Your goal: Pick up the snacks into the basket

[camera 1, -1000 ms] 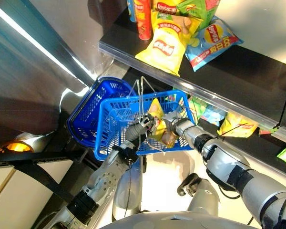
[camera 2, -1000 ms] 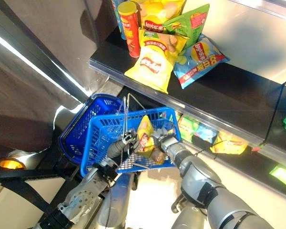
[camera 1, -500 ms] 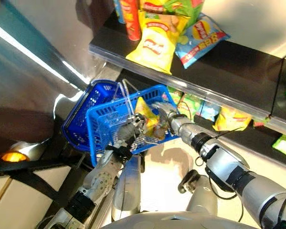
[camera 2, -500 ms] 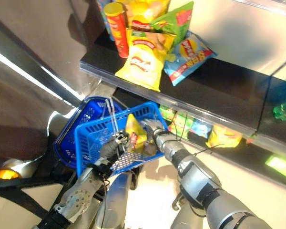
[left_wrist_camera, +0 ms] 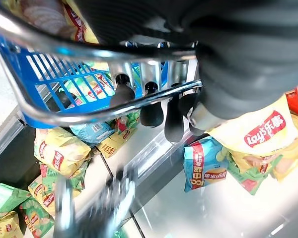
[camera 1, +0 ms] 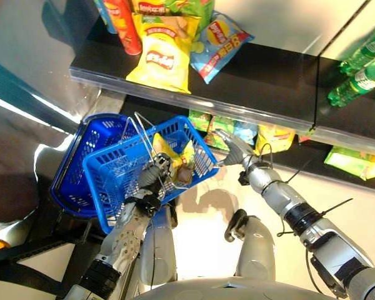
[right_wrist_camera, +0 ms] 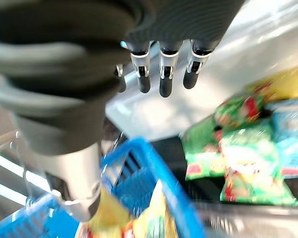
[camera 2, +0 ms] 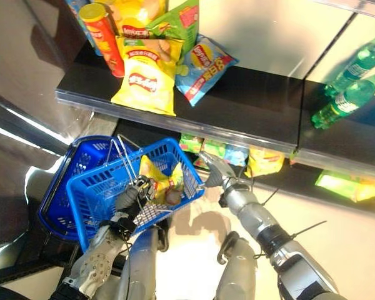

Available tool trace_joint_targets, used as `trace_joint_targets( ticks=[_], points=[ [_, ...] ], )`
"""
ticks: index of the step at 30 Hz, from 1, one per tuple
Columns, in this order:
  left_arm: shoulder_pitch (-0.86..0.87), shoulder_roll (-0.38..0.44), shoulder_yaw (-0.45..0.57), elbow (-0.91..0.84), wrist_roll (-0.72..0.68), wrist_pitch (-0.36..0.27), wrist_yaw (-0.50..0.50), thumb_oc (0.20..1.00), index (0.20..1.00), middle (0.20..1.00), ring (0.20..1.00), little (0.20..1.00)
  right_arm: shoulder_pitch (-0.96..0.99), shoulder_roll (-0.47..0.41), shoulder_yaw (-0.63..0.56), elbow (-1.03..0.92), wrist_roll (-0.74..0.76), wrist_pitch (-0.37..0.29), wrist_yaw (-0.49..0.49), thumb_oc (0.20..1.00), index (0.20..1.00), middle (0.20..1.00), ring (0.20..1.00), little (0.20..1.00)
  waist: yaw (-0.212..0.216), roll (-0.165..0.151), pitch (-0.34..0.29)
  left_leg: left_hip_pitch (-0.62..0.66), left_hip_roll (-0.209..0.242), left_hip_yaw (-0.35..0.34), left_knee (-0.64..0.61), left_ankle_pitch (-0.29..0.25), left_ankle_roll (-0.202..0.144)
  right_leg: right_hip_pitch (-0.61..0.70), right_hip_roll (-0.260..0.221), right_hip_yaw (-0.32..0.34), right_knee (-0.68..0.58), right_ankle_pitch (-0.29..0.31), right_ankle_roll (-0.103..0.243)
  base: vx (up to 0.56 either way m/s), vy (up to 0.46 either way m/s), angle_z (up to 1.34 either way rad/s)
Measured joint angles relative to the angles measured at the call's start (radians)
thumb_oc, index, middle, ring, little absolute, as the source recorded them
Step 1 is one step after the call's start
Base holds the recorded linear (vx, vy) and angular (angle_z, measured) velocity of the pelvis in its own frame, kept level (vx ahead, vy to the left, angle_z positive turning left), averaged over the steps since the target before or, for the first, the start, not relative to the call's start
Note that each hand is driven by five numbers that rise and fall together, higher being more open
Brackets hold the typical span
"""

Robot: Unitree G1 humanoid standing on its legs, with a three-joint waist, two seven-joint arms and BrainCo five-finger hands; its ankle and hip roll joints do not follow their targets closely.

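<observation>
A blue basket (camera 1: pixel 128 172) hangs from its metal wire handle (left_wrist_camera: pixel 89 115), and my left hand (camera 1: pixel 152 181) is shut on that handle. Inside the basket lies a yellow snack bag (camera 1: pixel 172 159) together with a small brownish pack. My right hand (camera 1: pixel 228 147) is open just outside the basket's right rim, fingers (right_wrist_camera: pixel 161 74) straight and holding nothing. On the black upper shelf (camera 1: pixel 269 75) lie a yellow chips bag (camera 1: pixel 159 59), a blue bag (camera 1: pixel 222 40) and a red can (camera 1: pixel 126 28).
A second blue basket (camera 1: pixel 81 153) sits behind the held one at the left. Several snack bags (camera 1: pixel 275 134) fill the lower shelf by my right hand. Green bottles (camera 1: pixel 362 65) lie on the upper shelf at the right.
My right hand has let go of the yellow bag and come out of the basket to its right side. The whole view has shifted to the right.
</observation>
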Motion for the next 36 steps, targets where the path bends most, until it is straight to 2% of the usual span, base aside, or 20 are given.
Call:
trace_joint_targets(
  ticks=[5, 7, 8, 11, 14, 17, 19, 22, 24, 27, 30, 32, 36],
  points=[
    [0.012, -0.005, 0.027, 0.007, 0.002, -0.026, 0.007, 0.200, 0.200, 0.200, 0.200, 0.200, 0.153, -0.033, -0.111, -0.137, 0.111, -0.044, -0.011, 1.000, 1.000, 1.000, 1.000, 1.000, -0.030, -0.008, 0.003, 0.006, 0.010, 0.004, 0.002, -0.003, -0.004, 0.001, 0.012, 0.007, -0.005, 0.002, -0.002, 0.02, 0.013, -0.07],
    [0.007, -0.013, 0.027, 0.035, 0.018, -0.027, 0.010, 0.200, 0.200, 0.200, 0.200, 0.200, 0.215, -0.015, -0.141, -0.168, 0.202, -0.073, -0.007, 1.000, 1.000, 1.000, 1.000, 1.000, -0.026, -0.009, 0.003, 0.023, 0.013, 0.016, -0.005, -0.004, -0.005, 0.006, 0.014, 0.018, -0.007, 0.002, -0.003, 0.02, 0.014, -0.15],
    [0.006, -0.014, 0.024, 0.047, 0.025, -0.031, 0.012, 0.200, 0.200, 0.200, 0.200, 0.200, 0.250, -0.008, -0.144, -0.171, 0.264, -0.091, 0.002, 1.000, 1.000, 1.000, 1.000, 1.000, -0.044, -0.014, 0.004, 0.032, 0.014, 0.022, -0.006, -0.005, -0.006, 0.008, 0.016, 0.025, -0.010, 0.002, -0.002, 0.01, 0.015, -0.12],
    [0.013, -0.022, 0.026, 0.089, 0.039, -0.038, 0.014, 0.200, 0.200, 0.200, 0.200, 0.200, 0.296, 0.021, -0.144, -0.158, 0.428, -0.102, 0.035, 1.000, 1.000, 1.000, 1.000, 1.000, -0.059, -0.018, 0.004, 0.063, 0.016, 0.028, -0.022, -0.007, -0.008, 0.033, 0.023, 0.027, -0.031, 0.009, -0.001, 0.03, 0.033, -0.10],
    [0.013, -0.039, 0.028, 0.142, 0.040, -0.042, 0.015, 0.200, 0.200, 0.200, 0.200, 0.200, 0.314, 0.051, -0.141, -0.134, 0.523, -0.103, 0.065, 1.000, 1.000, 1.000, 1.000, 1.000, -0.055, -0.024, 0.000, 0.119, 0.028, 0.056, -0.055, -0.010, -0.007, 0.070, 0.046, 0.048, -0.080, 0.032, 0.001, 0.04, 0.066, -0.31],
    [0.027, -0.064, 0.052, 0.216, 0.065, -0.045, 0.012, 0.200, 0.200, 0.200, 0.200, 0.200, 0.355, 0.099, -0.146, -0.107, 0.602, -0.106, 0.087, 1.000, 1.000, 1.000, 1.000, 1.000, -0.070, -0.034, -0.012, 0.203, 0.022, 0.082, -0.122, -0.005, 0.000, 0.146, 0.067, 0.052, -0.185, 0.083, 0.014, 0.03, 0.067, -0.28],
    [0.043, -0.072, 0.065, 0.245, 0.083, -0.046, 0.010, 0.200, 0.200, 0.200, 0.200, 0.200, 0.394, 0.127, -0.148, -0.065, 0.651, -0.113, 0.103, 1.000, 1.000, 1.000, 1.000, 1.000, -0.089, -0.055, -0.039, 0.234, 0.007, 0.108, -0.160, -0.003, 0.005, 0.159, 0.067, 0.060, -0.241, 0.120, 0.020, 0.05, 0.076, -0.43],
    [0.044, -0.083, 0.073, 0.290, 0.112, -0.045, 0.008, 0.200, 0.200, 0.200, 0.200, 0.200, 0.394, 0.145, -0.139, 0.024, 0.697, -0.103, 0.121, 1.000, 1.000, 1.000, 1.000, 1.000, -0.092, -0.072, -0.056, 0.305, -0.011, 0.166, -0.243, 0.018, 0.010, 0.189, 0.073, 0.082, -0.342, 0.201, 0.029, 0.10, 0.086, -0.57],
    [0.061, -0.104, 0.088, 0.331, 0.118, -0.044, 0.007, 0.200, 0.200, 0.200, 0.200, 0.200, 0.385, 0.158, -0.137, 0.079, 0.723, -0.094, 0.127, 1.000, 1.000, 1.000, 1.000, 1.000, -0.084, -0.070, -0.075, 0.377, -0.036, 0.192, -0.323, 0.038, 0.014, 0.233, 0.079, 0.100, -0.432, 0.260, 0.035, 0.09, 0.065, -0.64],
    [0.085, -0.118, 0.100, 0.365, 0.129, -0.044, 0.007, 0.200, 0.200, 0.200, 0.200, 0.200, 0.404, 0.168, -0.127, 0.113, 0.726, -0.093, 0.140, 1.000, 1.000, 1.000, 1.000, 1.000, -0.090, -0.068, -0.122, 0.428, -0.062, 0.216, -0.412, 0.063, 0.014, 0.254, 0.087, 0.108, -0.521, 0.310, 0.035, 0.07, 0.007, -0.42],
    [0.120, -0.122, 0.099, 0.392, 0.155, -0.044, 0.005, 0.200, 0.200, 0.200, 0.200, 0.200, 0.424, 0.199, -0.118, 0.196, 0.757, -0.083, 0.156, 1.000, 1.000, 1.000, 1.000, 1.000, -0.110, -0.067, -0.186, 0.476, -0.078, 0.235, -0.521, 0.115, 0.005, 0.269, 0.103, 0.109, -0.578, 0.330, 0.032, 0.05, -0.041, -0.15],
    [0.132, -0.129, 0.100, 0.398, 0.156, -0.043, 0.005, 0.200, 0.200, 0.200, 0.200, 0.200, 0.419, 0.227, -0.118, 0.251, 0.805, -0.065, 0.162, 1.000, 1.000, 1.000, 1.000, 1.000, -0.105, -0.061, -0.207, 0.510, -0.076, 0.247, -0.582, 0.144, -0.005, 0.284, 0.125, 0.120, -0.612, 0.337, 0.026, 0.04, -0.060, -0.18],
    [0.136, -0.155, 0.093, 0.408, 0.157, -0.042, 0.005, 0.200, 0.200, 0.200, 0.200, 0.200, 0.420, 0.228, -0.118, 0.294, 0.868, -0.052, 0.162, 1.000, 1.000, 1.000, 1.000, 1.000, -0.107, -0.041, -0.236, 0.529, -0.073, 0.254, -0.636, 0.171, -0.015, 0.288, 0.151, 0.123, -0.642, 0.345, 0.019, 0.04, -0.084, -0.12]
  ],
)
